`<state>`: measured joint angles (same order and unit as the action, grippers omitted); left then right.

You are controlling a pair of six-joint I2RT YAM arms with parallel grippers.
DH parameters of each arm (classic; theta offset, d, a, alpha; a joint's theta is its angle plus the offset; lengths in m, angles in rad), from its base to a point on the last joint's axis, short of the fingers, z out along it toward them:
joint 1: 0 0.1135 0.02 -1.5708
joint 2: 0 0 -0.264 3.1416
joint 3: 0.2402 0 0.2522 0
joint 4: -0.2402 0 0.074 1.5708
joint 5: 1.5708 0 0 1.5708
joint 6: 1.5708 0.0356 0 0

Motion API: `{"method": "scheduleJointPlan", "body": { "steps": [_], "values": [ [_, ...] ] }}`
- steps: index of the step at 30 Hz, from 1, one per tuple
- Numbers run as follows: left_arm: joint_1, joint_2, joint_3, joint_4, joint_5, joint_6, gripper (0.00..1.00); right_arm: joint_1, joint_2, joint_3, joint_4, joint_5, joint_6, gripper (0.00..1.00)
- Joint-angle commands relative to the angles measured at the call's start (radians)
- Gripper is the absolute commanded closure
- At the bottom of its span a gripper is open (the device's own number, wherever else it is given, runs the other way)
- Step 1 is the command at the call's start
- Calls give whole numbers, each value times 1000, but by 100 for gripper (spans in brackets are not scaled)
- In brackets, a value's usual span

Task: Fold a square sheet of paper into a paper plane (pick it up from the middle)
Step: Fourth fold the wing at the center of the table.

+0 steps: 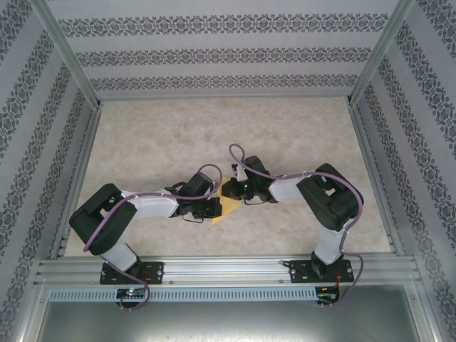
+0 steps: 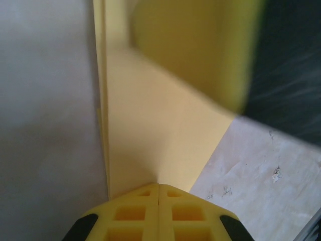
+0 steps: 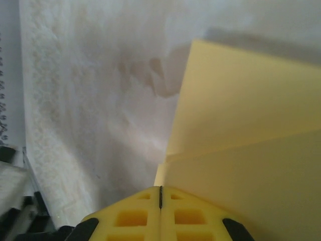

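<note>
Pinching one yellow paper sheet [image 2: 150, 145]: left hand [image 2: 159, 187], right hand [image 3: 160, 189].

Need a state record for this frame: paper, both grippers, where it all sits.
paper: yellow-orange, folded over with layers showing, not yet a dart shape
left gripper: shut, pinching the paper
right gripper: shut, pinching the paper
location: both arms meet over the paper near the middle of the table, towards the near side
contact with table: cannot tell whether the paper is lifted or resting
</note>
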<state>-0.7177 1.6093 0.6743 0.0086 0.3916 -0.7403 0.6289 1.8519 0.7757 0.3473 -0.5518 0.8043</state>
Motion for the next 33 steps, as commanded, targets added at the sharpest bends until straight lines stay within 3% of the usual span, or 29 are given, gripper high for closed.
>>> {"method": "scheduleJointPlan", "body": {
  "steps": [1, 6, 24, 33],
  "values": [
    [9, 49, -54, -124, -58, 0, 98, -9, 65, -15, 39, 18, 7, 96],
    [9, 50, -62, -131, -69, -2, 98, -68, 74, -28, 90, 20, 17, 92],
    [9, 28, -76, -130, -61, 1, 98, -234, 53, 155, -187, 121, -72, 91],
    [9, -23, 34, -152, -11, 37, 94, -221, -140, 82, -215, 67, -72, 90]
  ]
}}
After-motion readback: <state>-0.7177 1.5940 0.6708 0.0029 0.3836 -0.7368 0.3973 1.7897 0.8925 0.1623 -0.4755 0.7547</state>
